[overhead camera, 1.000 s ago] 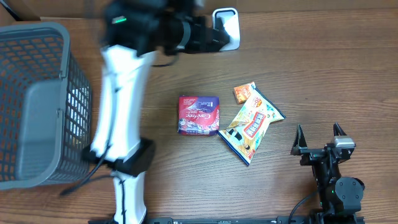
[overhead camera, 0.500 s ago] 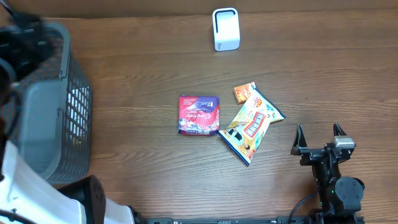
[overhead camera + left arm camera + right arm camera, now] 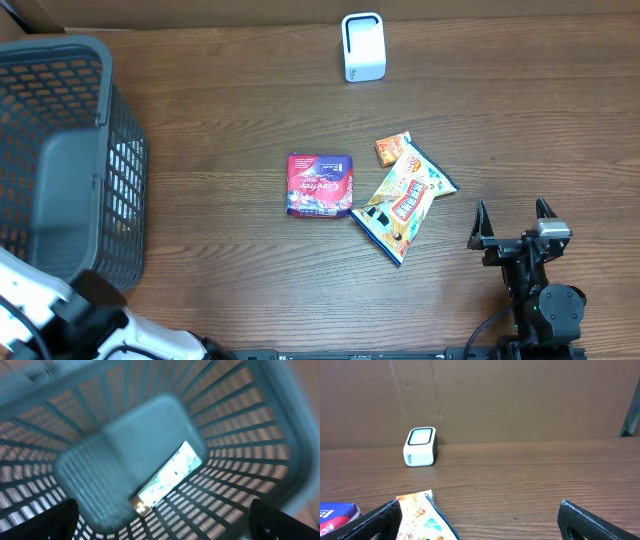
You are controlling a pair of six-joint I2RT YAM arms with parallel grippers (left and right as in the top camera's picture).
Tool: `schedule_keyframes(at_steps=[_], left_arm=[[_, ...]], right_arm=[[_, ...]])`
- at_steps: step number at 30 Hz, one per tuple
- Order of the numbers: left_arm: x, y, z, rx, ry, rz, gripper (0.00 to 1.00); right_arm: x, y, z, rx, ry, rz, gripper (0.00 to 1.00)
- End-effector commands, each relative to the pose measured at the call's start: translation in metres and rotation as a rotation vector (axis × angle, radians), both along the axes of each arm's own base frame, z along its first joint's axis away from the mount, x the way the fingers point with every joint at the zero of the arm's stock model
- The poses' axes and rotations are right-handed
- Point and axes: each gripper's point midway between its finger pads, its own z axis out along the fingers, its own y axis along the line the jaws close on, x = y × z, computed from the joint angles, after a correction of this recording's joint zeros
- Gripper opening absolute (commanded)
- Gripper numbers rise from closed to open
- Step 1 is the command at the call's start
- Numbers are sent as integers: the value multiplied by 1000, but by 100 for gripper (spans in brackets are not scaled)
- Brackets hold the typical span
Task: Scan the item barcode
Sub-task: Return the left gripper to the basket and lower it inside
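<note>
Overhead: basket (image 3: 60, 150) at the left end of the table (image 3: 220, 100); scanner (image 3: 362, 46) at the far edge; red pack (image 3: 320, 184), snack bag (image 3: 405, 200) and orange packet (image 3: 392, 148) mid-table, the bag touching the packet; right fingers (image 3: 540, 215) spread, empty, right of the bag.
Left wrist only: I see the left fingers (image 3: 60, 517) spread over the basket; a pale wrapper (image 3: 170, 477) on its floor.
Right wrist only: cardboard wall (image 3: 520, 400) behind the scanner.

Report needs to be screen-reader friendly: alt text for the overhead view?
Three packets lie centre frame: a red packet, a yellow snack bag to its right, and a small orange packet touching the bag's far end. A white scanner stands at the far edge, a grey basket at the left; the right gripper sits bottom right, fingers open, holding nothing.
</note>
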Motion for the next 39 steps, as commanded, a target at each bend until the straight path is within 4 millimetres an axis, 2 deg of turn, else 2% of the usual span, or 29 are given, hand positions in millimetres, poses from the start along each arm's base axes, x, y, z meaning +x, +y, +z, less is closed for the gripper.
schedule_keyframes(at_steps=[1, 6, 9, 14, 19, 24, 28, 34, 39], left_arm=[[20, 3, -50, -174, 34, -86, 100], [43, 3, -98, -294, 67, -213, 100], [51, 1, -120, -346, 88, -268, 99], [61, -9, -145, -400, 129, -336, 96], [67, -22, -154, -378, 195, -385, 96], [58, -27, -173, -344, 353, -345, 96], [53, -31, -182, -364, 389, -348, 99], [39, -33, -172, -366, 382, -319, 100], [25, -47, -162, -369, 384, -320, 100]], right_arm=[[0, -1, -1, -4, -6, -6, 100], [0, -1, -1, -4, -6, -6, 100], [0, -1, -1, -4, -6, -6, 100], [0, -1, -1, -4, -6, -6, 100], [0, -1, -1, -4, -6, -6, 100], [0, -1, -1, -4, -6, -6, 100], [0, -1, -1, -4, -6, -6, 100], [0, -1, -1, -4, -6, -6, 100], [0, -1, -1, -4, -6, -6, 100]])
